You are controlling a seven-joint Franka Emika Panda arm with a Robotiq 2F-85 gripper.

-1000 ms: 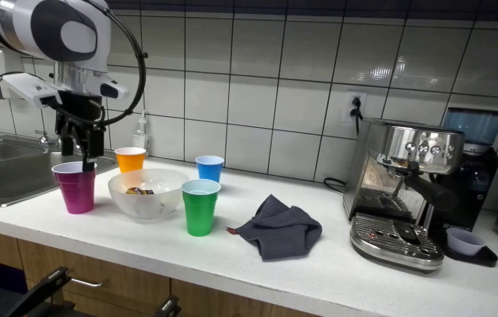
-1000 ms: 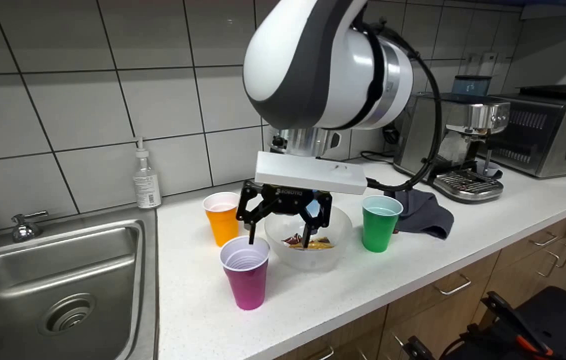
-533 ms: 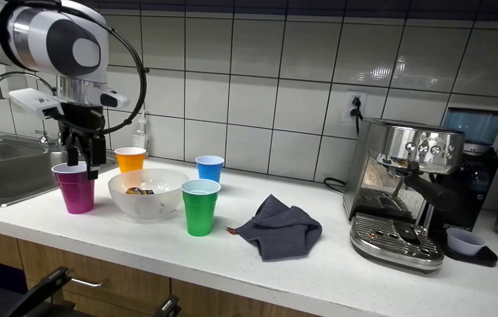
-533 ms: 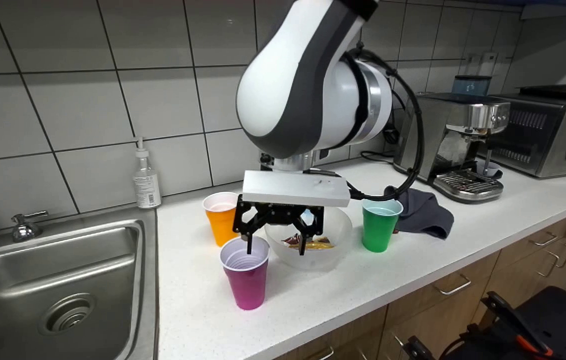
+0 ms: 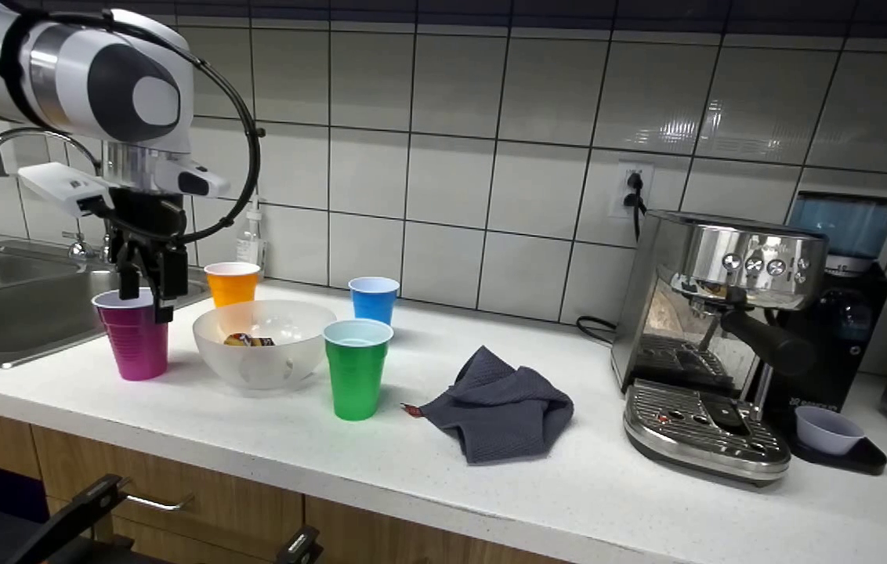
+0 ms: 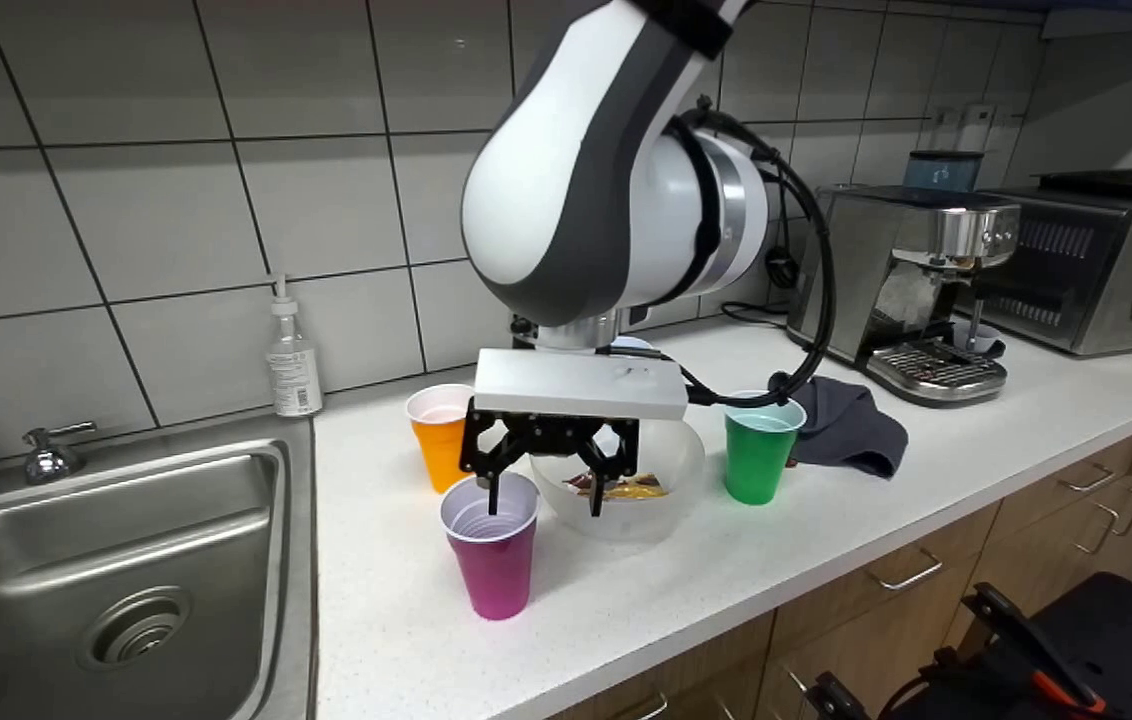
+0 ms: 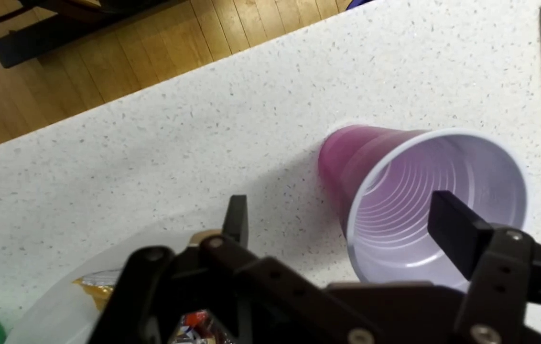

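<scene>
My gripper (image 7: 340, 205) stands open above a magenta cup (image 7: 337, 157) with a pale inside, upright on the white counter. In the wrist view, one of its fingers (image 7: 454, 229) overlaps the cup's mouth, while the opposite one is outside the rim, on the bowl's side. Whether the first finger dips below the rim I cannot tell. Nothing is gripped. Beside the cup is a translucent bowl (image 6: 616, 525) holding wrapped snacks (image 6: 631, 487). An orange cup (image 6: 444, 450) stands behind the magenta one in both exterior views, and a green cup (image 6: 761, 460) is past the bowl.
A blue cup (image 5: 373, 301) stands near the tiled wall. Past the green cup lie a crumpled dark cloth (image 5: 506, 415) and an espresso machine (image 5: 718, 352). A steel sink (image 6: 291, 560) borders the magenta cup's side. A pump bottle (image 6: 293, 365) stands by the wall.
My gripper has come down toward the magenta cup and shifted slightly sideways, mostly in the first half second. Its fingers stay spread. Cups, bowl and cloth have not moved.
</scene>
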